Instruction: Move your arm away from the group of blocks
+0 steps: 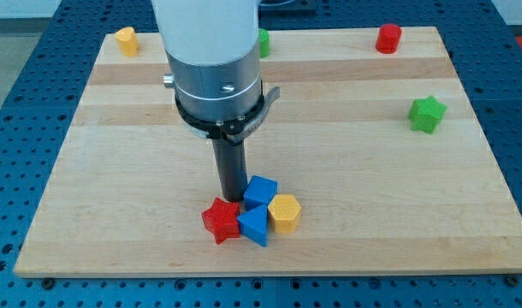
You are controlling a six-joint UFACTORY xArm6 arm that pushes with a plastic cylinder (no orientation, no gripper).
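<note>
- The wooden board [115, 111] is lying wide and mostly bare, so I am reckoning the open stretch toward the view's top and left is the best way out.
- My arm is ending in a plain dark rod with nothing on it that opens or closes, so there are no fingers apart, together or clamped on anything.
- My tip [233, 199] is sitting right at the group's upper edge, seemingly touching the red star block [220, 219] and the blue cube [261, 190].
- The group is huddling near the view's bottom centre: those two, plus a blue wedge-like block [253, 225] and a yellow hexagonal block [284, 212], all pressing together.
- I am judging that a straight pull toward the view's top, away from the cluster, is safest; sliding sideways risks dragging the red star or blue cube.
- Farther off, a green star block [427, 114], a red cylinder-like block [388, 38], a yellow block [126, 40] and a green block [263, 42], partly hidden, are standing well apart, near enough the top edge to watch for.
</note>
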